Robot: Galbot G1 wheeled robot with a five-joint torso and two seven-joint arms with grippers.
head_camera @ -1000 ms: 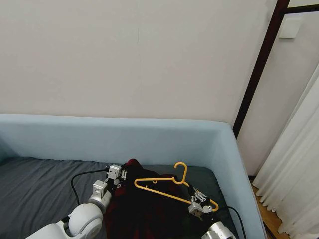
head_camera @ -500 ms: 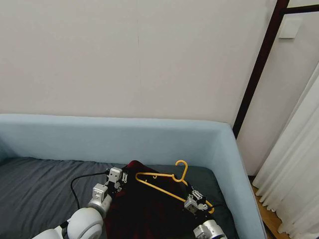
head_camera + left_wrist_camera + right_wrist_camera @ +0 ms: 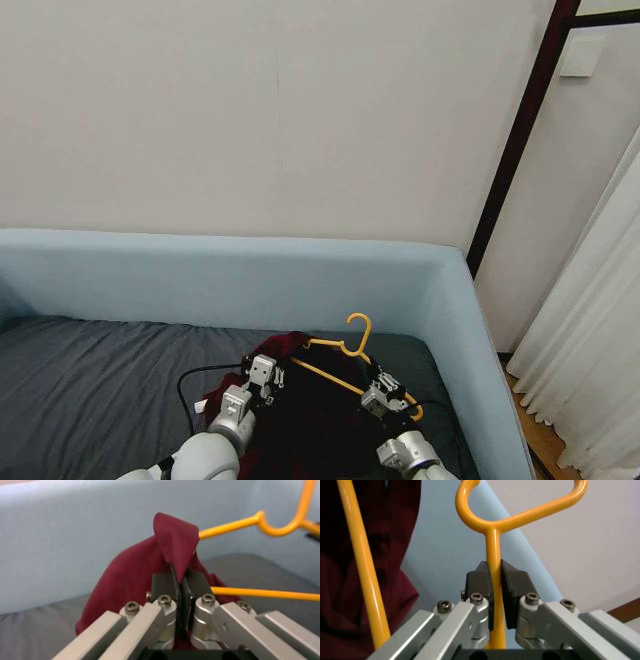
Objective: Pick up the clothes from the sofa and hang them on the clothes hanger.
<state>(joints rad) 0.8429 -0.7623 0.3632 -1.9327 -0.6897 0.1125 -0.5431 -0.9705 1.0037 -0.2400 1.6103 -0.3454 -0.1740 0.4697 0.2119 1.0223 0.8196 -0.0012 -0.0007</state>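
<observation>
A dark red garment lies bunched on the grey sofa seat, partly over an orange hanger. My left gripper is shut on a raised fold of the red garment, pinched between its black pads. My right gripper is shut on the orange hanger, clamping its bar just below the hook. The hanger's hook stands up in front of the sofa back. One orange arm passes through the cloth by the left gripper.
The light blue sofa back and right armrest enclose the seat. A plain wall rises behind. A dark door frame and white curtain stand at the right. A black cable trails from the left arm.
The left gripper has moved right with the red cloth, toward the hanger. The hanger has shifted slightly left and its hook stands higher. The garment now covers more of the hanger's left end.
</observation>
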